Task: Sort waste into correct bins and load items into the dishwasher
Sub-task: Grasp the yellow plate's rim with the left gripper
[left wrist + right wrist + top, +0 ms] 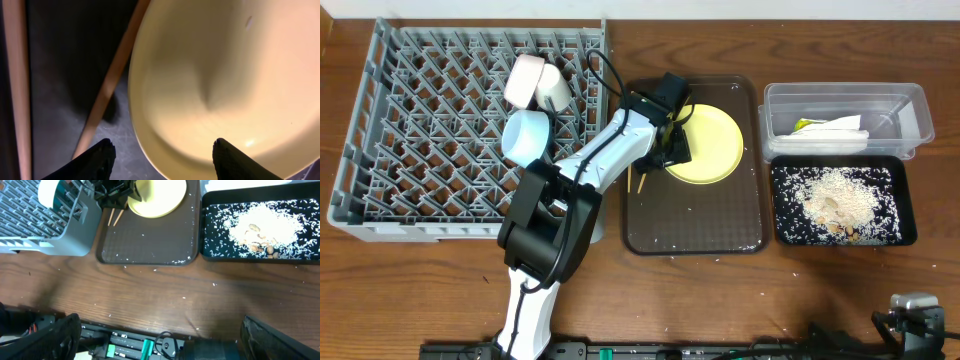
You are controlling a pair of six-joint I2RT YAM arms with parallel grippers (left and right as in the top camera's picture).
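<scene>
Left tool (165, 162) is part open, with the rim of the yellow plate (225, 75) lying between the fingers; nothing is clamped, and contact with the rim cannot be told. The plate is seated on the brown tray (695, 225), with the chopsticks (107, 85) laid just beside it, one ending near a fingertip. Right tool (165, 340) is spread wide above the counter (150, 290), nothing held.

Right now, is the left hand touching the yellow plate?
Cannot tell. Left wrist view: the open left hand straddles the yellow plate rim; contact or gap isn't plain.
</scene>
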